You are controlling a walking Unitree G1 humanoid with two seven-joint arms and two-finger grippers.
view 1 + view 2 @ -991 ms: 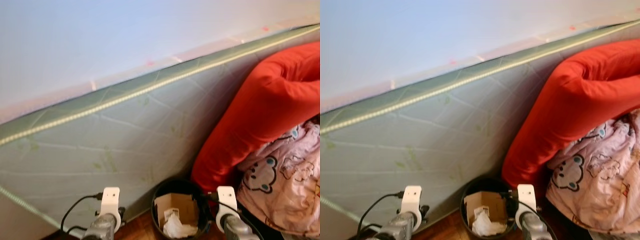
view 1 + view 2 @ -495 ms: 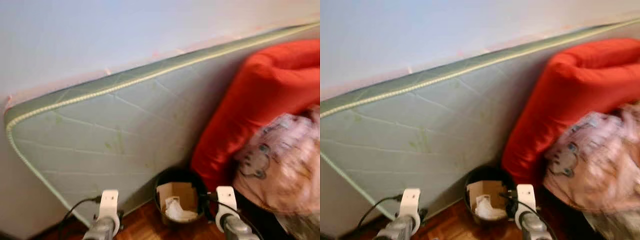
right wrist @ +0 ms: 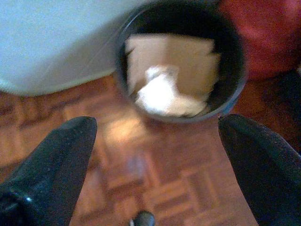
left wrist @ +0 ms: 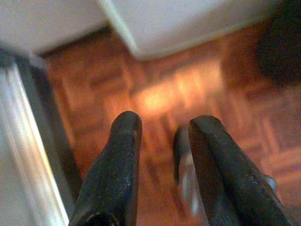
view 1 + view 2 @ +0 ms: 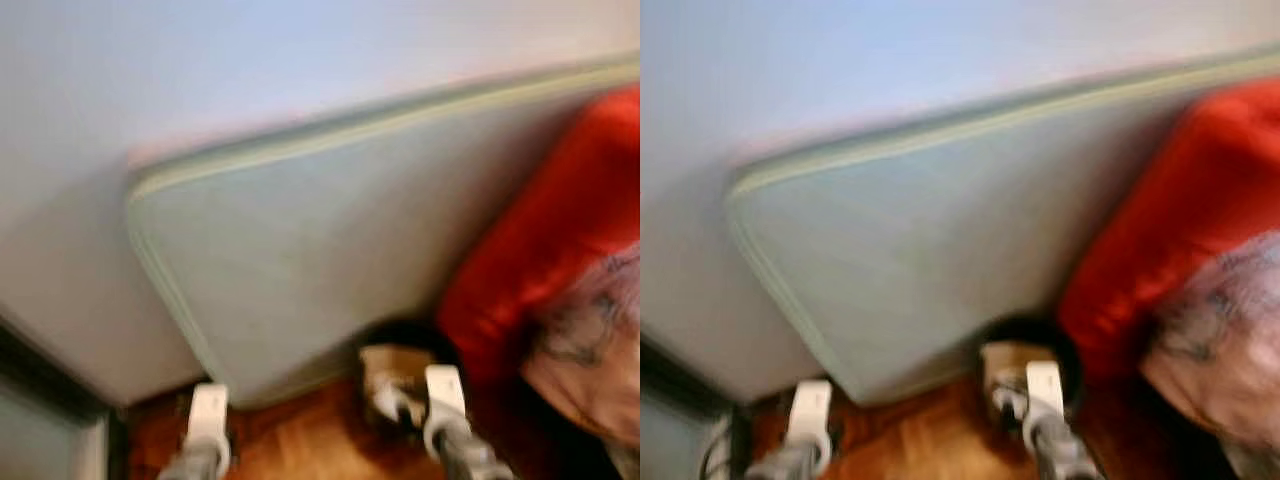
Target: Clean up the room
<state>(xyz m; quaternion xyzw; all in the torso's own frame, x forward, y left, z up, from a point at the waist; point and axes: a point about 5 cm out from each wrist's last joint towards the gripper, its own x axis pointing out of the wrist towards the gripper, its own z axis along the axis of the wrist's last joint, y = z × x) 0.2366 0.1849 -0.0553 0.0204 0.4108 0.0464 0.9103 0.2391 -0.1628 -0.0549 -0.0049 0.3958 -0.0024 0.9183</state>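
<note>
My head views are blurred. A pale green mattress [image 5: 330, 250] leans on its long edge against the wall [image 5: 200, 70], its rounded corner toward my left. At its foot, on the wooden parquet floor [image 3: 155, 188], stands 1 round black bin [image 3: 237, 80]. Inside it a piece of brown cardboard [image 3: 188, 56] stands against the far wall of the bin, and crumpled white paper [image 3: 164, 96] lies in front of the cardboard, toward the near rim. The bin touches or nearly touches the mattress on one side; a red cushion [image 5: 540, 250] presses close on its other side. A pinkish patterned cloth [image 5: 590, 350] lies against the cushion on my right.

My right claw [image 3: 155, 155] hangs well above the floor in front of the bin, its 2 fingers [image 3: 51, 165] spread wide apart and holding nothing; the bin sits between them and beyond the tips.

My left claw [image 4: 162, 146] hangs over bare parquet near the mattress corner, its 2 fingers [image 4: 117, 160] a small gap apart with nothing gripped. A pale, dark-edged frame [image 4: 28, 150] runs along the floor beside it.
</note>
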